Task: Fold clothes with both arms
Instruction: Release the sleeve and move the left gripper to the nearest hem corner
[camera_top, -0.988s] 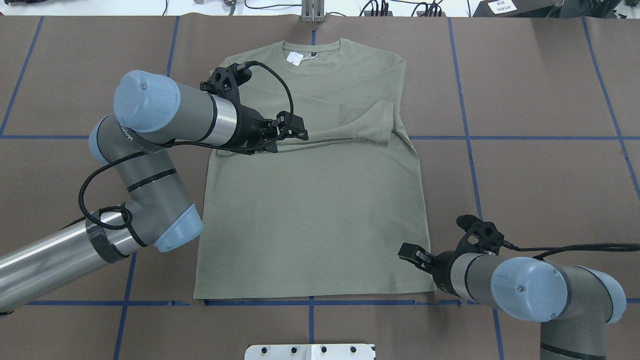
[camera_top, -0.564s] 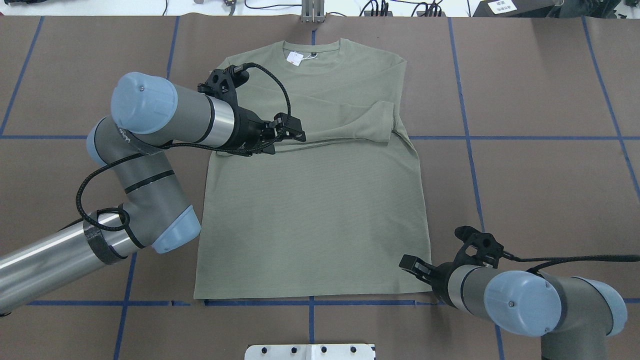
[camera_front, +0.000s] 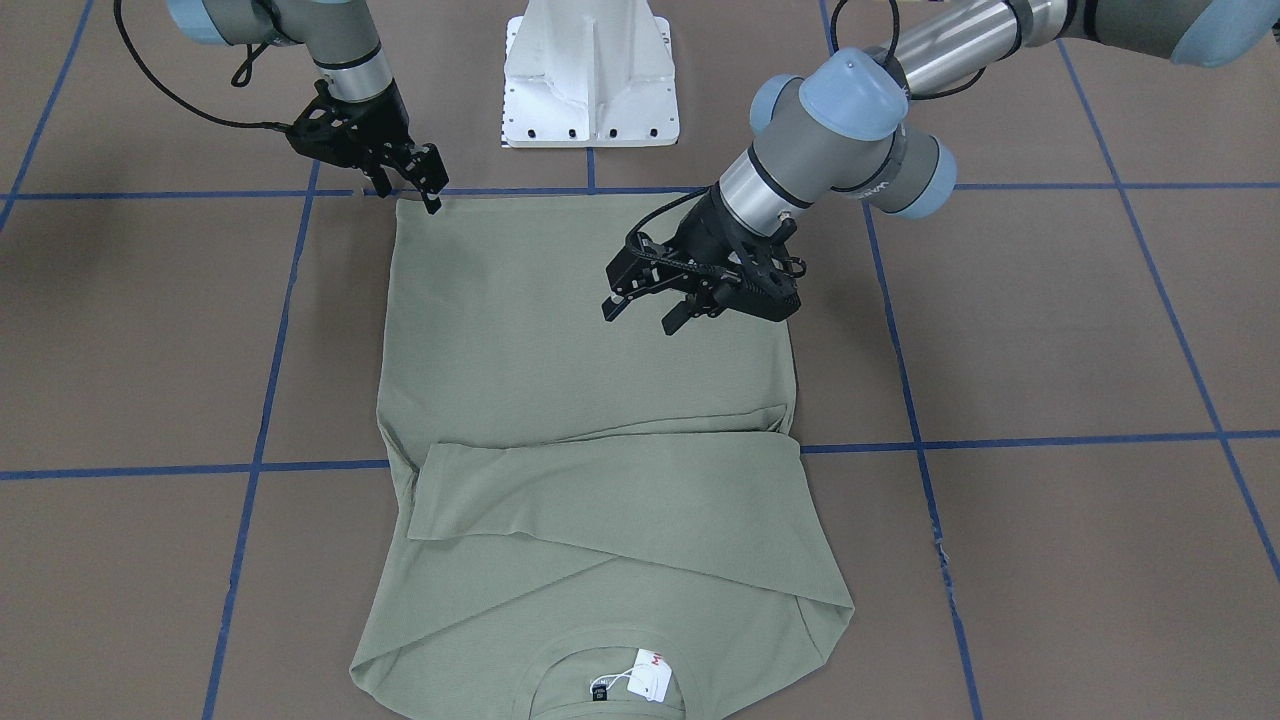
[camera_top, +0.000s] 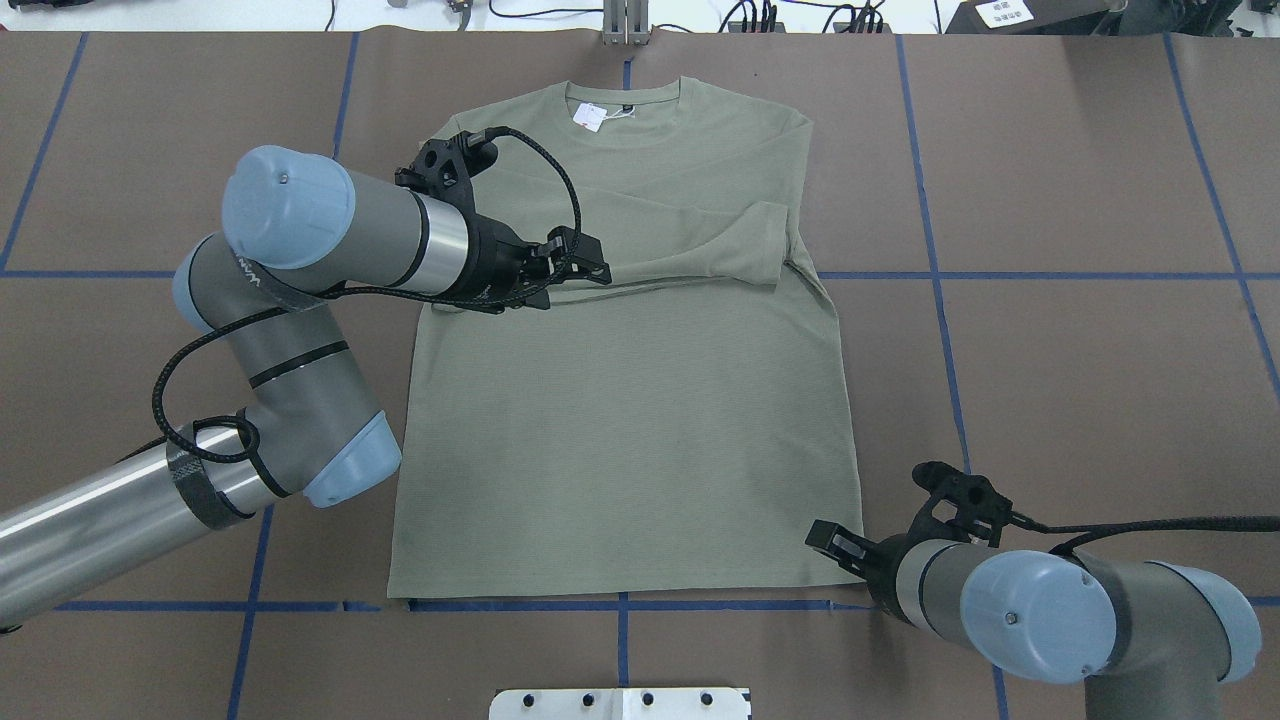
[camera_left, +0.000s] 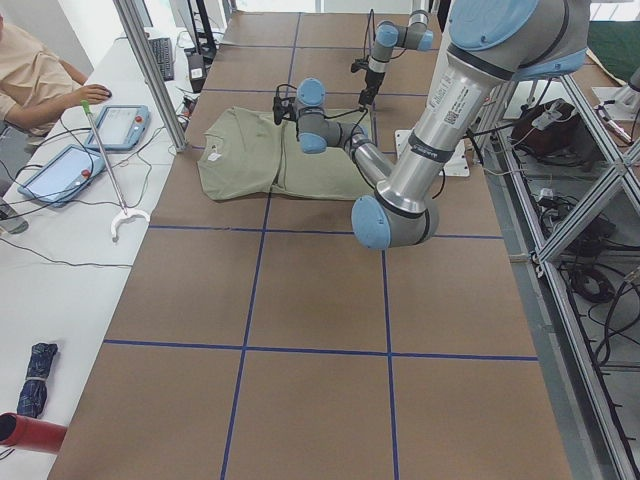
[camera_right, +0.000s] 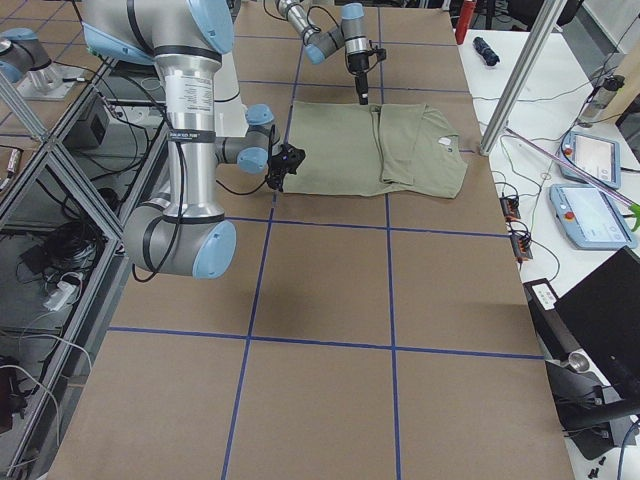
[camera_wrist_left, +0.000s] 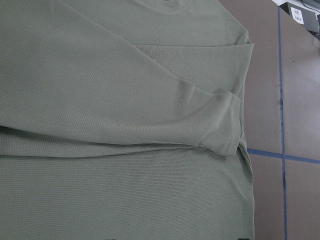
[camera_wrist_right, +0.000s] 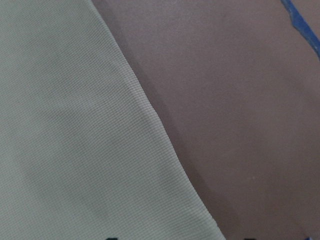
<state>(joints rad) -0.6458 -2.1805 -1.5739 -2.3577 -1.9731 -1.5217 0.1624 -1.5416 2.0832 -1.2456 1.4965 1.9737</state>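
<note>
One shirt (camera_top: 620, 420), sage green and finely knit, lies flat on the brown surface (camera_top: 1080, 380). Its round collar points away from the robot and its straight hem is nearest the robot, along a blue tape line (camera_top: 700, 604). Both long sleeves are folded in across the chest, one over the other. The upper one ends in a cuff (camera_top: 765, 245) near the shirt's right edge, where the cloth puckers a little. A white tag (camera_top: 590, 117) lies at the collar, tied on with a thin string next to a small dark label. The body below the sleeves is smooth, with only faint creases. The left claw (camera_front: 640, 320) hovers over the shirt's middle on its left half, just below the folded sleeves. Its fingers are apart with nothing between them, and its wrist view looks down on the sleeves and the cuff. The right claw (camera_top: 828, 538) sits low at the hem's right corner, its tip at the cloth's edge. Its fingers look apart, and its wrist view shows the shirt's side edge against bare surface, very close. A white pedestal (camera_front: 590, 80) stands behind the hem, between the two arms.
</note>
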